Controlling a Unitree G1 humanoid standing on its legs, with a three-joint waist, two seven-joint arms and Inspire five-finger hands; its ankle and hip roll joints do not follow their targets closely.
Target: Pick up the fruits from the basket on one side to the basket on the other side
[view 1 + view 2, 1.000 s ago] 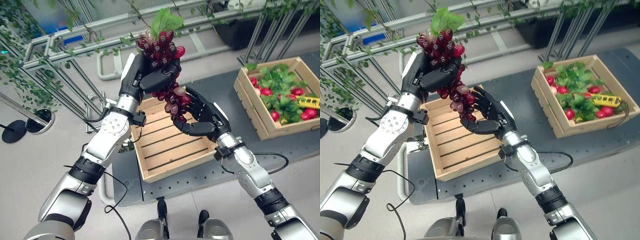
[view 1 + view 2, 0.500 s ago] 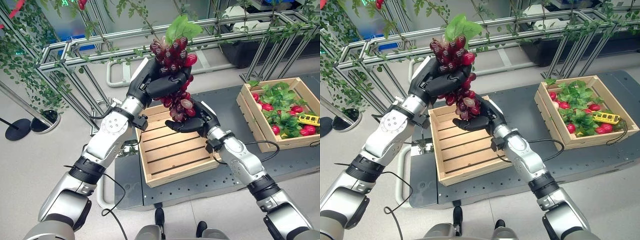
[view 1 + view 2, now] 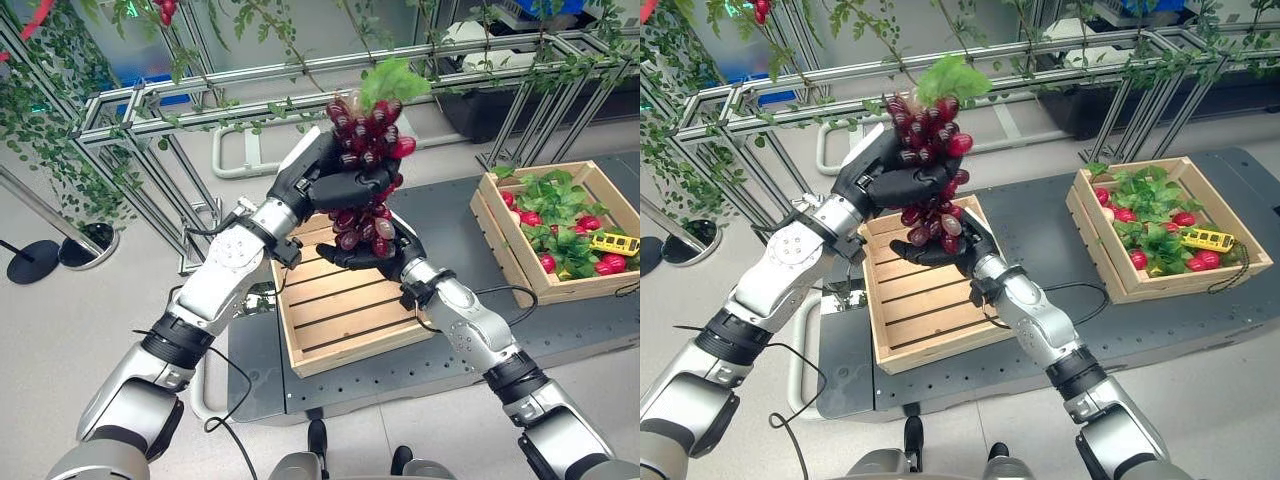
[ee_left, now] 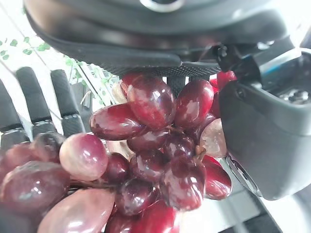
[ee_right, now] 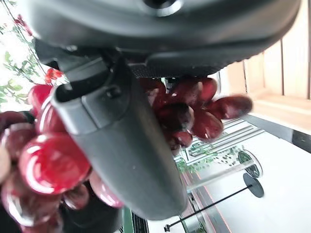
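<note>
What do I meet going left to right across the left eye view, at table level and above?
Black round stand base → empty wooden crate, with the grape bunch held above it by the left hand, the open right hand around its bottom → wooden crate of fruit and leaves.

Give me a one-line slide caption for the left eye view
Red grape bunch held above the empty wooden crate: left hand gripping its top, open right hand cupping its bottom.
</note>
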